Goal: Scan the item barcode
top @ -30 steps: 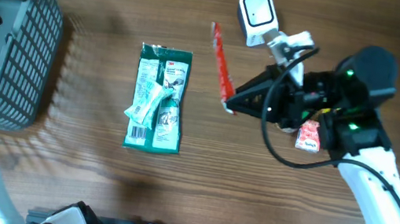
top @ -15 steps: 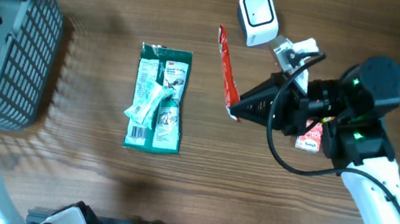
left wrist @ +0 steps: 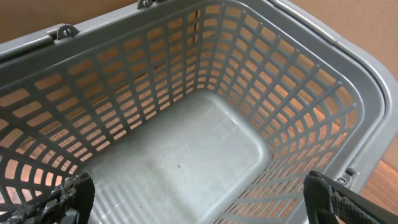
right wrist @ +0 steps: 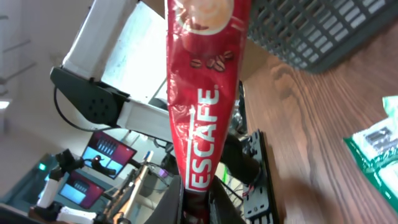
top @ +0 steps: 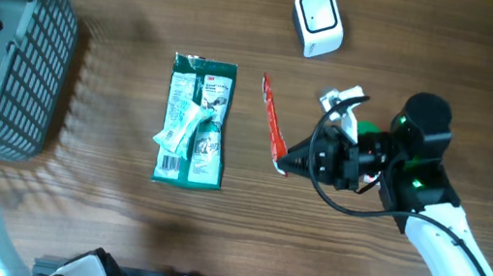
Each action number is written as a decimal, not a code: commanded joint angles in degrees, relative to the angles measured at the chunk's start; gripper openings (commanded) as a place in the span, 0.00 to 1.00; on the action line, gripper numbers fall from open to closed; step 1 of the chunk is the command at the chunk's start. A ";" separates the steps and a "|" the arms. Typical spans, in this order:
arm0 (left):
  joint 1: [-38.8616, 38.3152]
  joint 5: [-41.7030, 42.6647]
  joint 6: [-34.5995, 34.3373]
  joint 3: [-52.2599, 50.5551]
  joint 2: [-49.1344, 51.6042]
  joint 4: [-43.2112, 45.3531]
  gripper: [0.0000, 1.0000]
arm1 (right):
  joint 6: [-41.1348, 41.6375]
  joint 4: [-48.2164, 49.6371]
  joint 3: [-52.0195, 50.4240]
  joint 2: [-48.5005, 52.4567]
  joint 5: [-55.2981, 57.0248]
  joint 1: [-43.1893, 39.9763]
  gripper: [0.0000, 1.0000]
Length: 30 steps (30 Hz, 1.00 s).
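**A:** What have the right fingers got?

**B:** They are clamped on one end of a red sachet. It runs straight out from the tips, with the lettering along its length.

**A:** And further out?

**B:** From above, the sachet shows as a thin strip reaching away from the tips. The white scanner sits on the bench beyond the strip's far end, well apart from it. On the far side of the sachet from the fingers, a green packet lies flat, near the sachet but not touching it.

**A:** And the left fingers?

**B:** They are spread wide with nothing between them. They hang over a grey basket, whose latticed walls rise all around.
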 commanded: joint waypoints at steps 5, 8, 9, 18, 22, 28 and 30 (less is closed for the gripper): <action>0.24 0.28 1.07 0.33 -0.09 0.15 1.00 | -1.66 0.15 -3.52 -0.09 2.34 1.11 0.04; 0.24 0.28 1.07 0.33 -0.09 0.17 1.00 | -2.99 0.15 -3.52 -0.09 3.58 3.28 0.04; 0.24 0.28 1.05 0.33 -0.09 0.17 1.00 | -3.19 0.11 -3.52 -0.09 4.90 4.31 0.04; 0.24 0.31 1.07 0.33 -0.09 0.17 1.00 | -7.69 -7.80 -3.43 0.72 41.70 12.33 0.04; 0.24 0.31 1.07 0.33 -0.09 0.17 1.00 | -15.02 -13.75 -2.38 0.76 56.87 13.92 0.04; 0.24 0.31 1.07 0.33 -0.09 0.15 1.00 | -29.18 -47.32 24.61 4.55 66.05 13.90 0.04; 0.24 0.31 1.07 0.33 -0.09 0.15 1.00 | -33.24 -61.29 38.58 9.77 70.47 13.90 0.04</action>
